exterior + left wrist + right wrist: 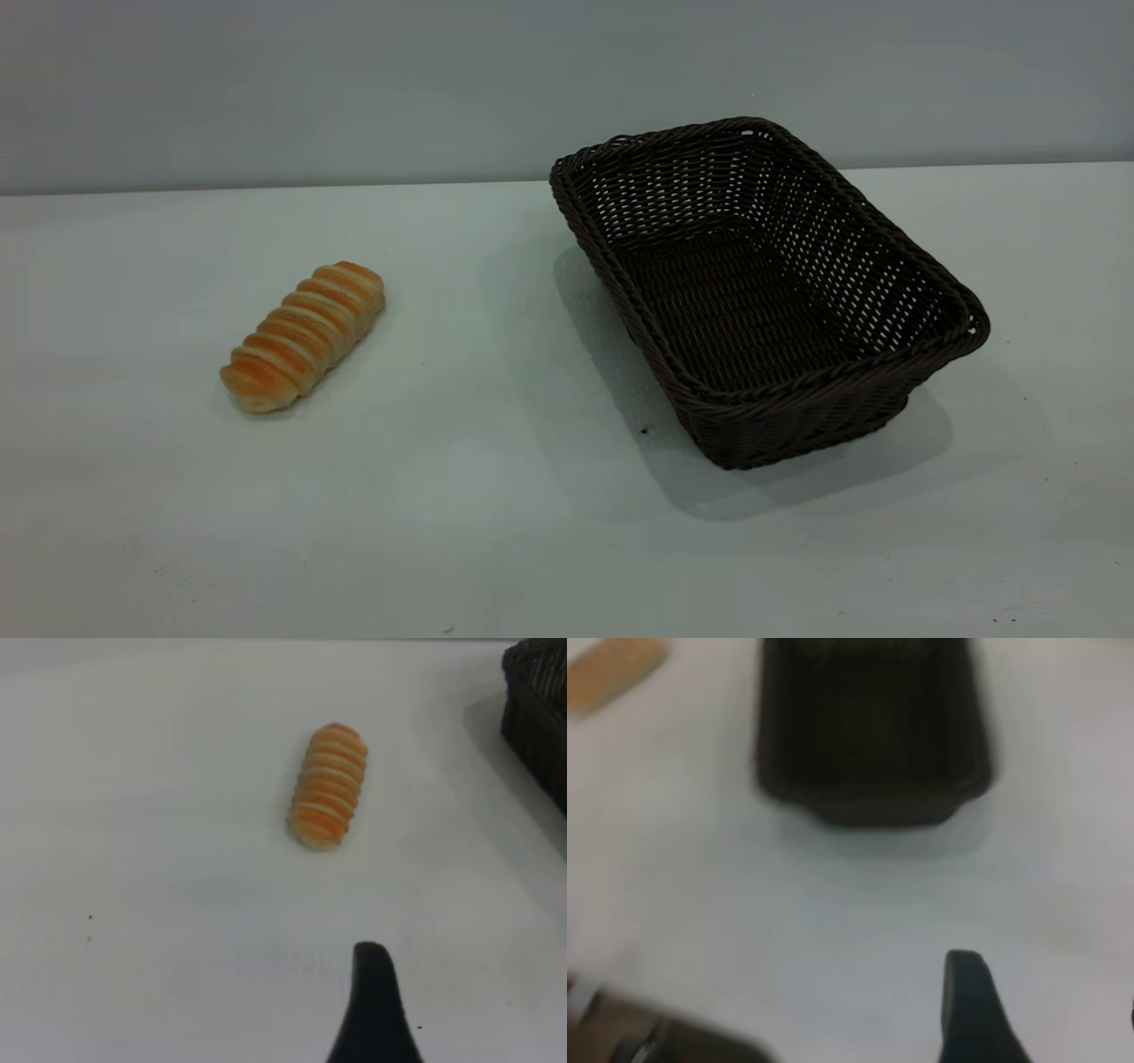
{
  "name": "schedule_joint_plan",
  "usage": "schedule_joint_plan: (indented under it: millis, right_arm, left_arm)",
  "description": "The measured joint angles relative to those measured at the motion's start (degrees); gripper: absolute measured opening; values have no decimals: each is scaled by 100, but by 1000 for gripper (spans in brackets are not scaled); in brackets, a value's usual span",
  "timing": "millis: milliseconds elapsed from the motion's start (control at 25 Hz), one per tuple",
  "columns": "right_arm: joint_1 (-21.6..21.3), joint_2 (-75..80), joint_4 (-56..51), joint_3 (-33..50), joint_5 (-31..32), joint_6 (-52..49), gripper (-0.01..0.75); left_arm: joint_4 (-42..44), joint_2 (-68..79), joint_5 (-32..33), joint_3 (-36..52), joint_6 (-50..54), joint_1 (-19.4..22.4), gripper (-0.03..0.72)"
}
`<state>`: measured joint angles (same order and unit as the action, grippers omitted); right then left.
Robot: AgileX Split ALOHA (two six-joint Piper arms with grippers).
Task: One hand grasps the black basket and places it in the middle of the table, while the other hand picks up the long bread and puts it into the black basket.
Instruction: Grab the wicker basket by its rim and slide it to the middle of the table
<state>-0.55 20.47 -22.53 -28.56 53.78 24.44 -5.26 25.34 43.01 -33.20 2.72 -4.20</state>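
The long bread (301, 337) is a golden-orange ridged roll lying on the table's left part. The black basket (762, 292) is a large dark woven basket standing empty on the right part, turned at an angle. Neither arm shows in the exterior view. In the left wrist view the bread (329, 784) lies ahead of my left gripper (474, 997), well apart from it, and a basket corner (539, 718) shows. One left finger (374, 1005) shows, with bare table beside it. In the right wrist view the basket (873, 731) lies ahead of my right gripper (1050, 992), which is open and empty.
The pale grey table (496, 496) meets a grey wall at the back. A tiny dark speck (644, 431) lies by the basket's near corner. In the right wrist view the bread's end (611, 672) shows, and a dark edge (647, 1036) cuts the near corner.
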Motion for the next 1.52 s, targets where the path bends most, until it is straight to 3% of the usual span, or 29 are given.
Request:
schedule_joint_plan:
  millis: [240,440,600,720,880,1120,1520]
  right_arm:
    - [0,2269,-1136,-444,-50,1283,444]
    - [41,3833,-1556,-1138,-210,1619,444]
    - [644,4729,-1496,-1427,-617,1591,444]
    - [1488,5412,-1326,-1571,-1150,1253,444]
    - [2113,6210,-1140,-1740,-1848,512,444]
    - [2162,6981,-1453,-1768,-2457,-940,444]
    - [2168,7903,-1916,-1783,-3370,-2246,444]
  left_arm:
    - [6,1139,-89,-366,-50,0,585]
    - [6,1443,-95,-383,-219,0,585]
    - [6,1450,-95,-383,-272,0,585]
    - [10,1450,-95,-383,-272,0,585]
    - [23,1450,-95,-383,-272,0,585]
    - [111,1450,-95,-383,-272,0,585]
    - [159,1450,-115,-383,-272,0,585]
